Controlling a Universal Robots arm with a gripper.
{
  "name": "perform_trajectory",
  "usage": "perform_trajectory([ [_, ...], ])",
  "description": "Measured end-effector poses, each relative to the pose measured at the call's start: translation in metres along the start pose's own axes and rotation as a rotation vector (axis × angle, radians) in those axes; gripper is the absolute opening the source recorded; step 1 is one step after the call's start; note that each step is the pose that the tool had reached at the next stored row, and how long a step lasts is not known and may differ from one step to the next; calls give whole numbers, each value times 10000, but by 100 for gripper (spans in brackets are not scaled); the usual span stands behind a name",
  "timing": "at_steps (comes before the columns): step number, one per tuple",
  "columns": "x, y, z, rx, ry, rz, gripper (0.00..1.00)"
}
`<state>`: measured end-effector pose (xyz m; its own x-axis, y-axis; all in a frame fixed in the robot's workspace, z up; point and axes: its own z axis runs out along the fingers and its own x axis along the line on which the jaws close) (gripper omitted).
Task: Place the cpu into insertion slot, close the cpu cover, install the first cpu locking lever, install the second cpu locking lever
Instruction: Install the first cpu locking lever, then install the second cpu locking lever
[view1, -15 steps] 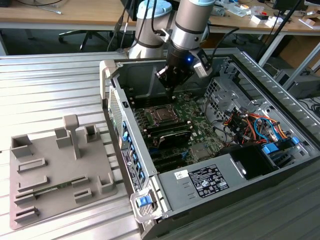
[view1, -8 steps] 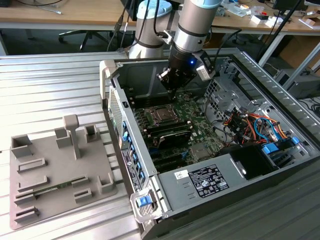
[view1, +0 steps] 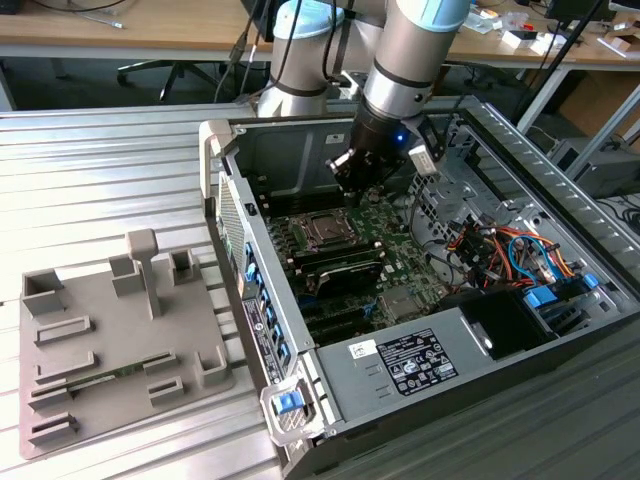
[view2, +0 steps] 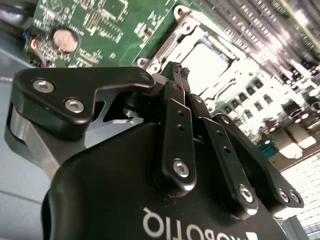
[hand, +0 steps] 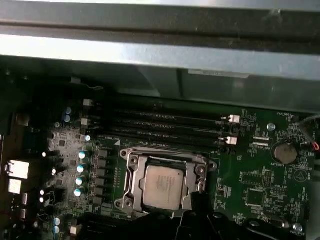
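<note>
Inside the open grey metal computer case (view1: 400, 370), lying on its side on the ribbed metal bench (view1: 100, 170), the black two-fingered tool (view1: 352, 172) hangs over the green motherboard (view1: 400, 265). Second wrist view: the tool (view2: 176, 69) has its slim black fingertips (view2: 172, 67) drawn together at the tips, nothing visible between them; fingers look shut and empty.

Just below and beyond the tips sits the square silvery-rimmed insertion slot (view2: 200, 60). First wrist view gives it plainest: the small flat silvery-grey cpu (hand: 162, 186) lies flat in the insertion slot (hand: 131, 160), and the thin silvery metal cpu cover (hand: 165, 156) lies down around it, chip top showing through the cut-out. The dark tool body edges in at the frame's foot, close beside the socket corner. Whether the locking levers are latched cannot be told.

The first wrist view also shows long black memory slots (hand: 165, 122) on the far side of the socket from the tool, and a round silver coin battery (hand: 284, 152) off to one side; the battery (view2: 65, 40) shows in the second wrist view too.

Exterior view adds what the wrist cameras miss: a grey moulded fixture tray (view1: 110, 340) on the bench, well apart from the tool, at the exterior view's left, and orange and blue cables (view1: 510, 250) in the case at its right.
</note>
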<state>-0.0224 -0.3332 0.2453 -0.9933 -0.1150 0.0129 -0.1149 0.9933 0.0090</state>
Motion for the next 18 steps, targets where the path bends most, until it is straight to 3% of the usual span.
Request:
perform_trajectory([
  [2, 6, -52, -31, -1, 0, -1, 11],
  [6, 9, -62, -80, -48, -4, 0, 11],
  [8, 9, -64, -83, -84, -10, 0, 11],
  [13, 9, -64, -83, -92, -10, -1, 11],
  [18, 16, -134, -73, -95, -10, -2, 11],
])
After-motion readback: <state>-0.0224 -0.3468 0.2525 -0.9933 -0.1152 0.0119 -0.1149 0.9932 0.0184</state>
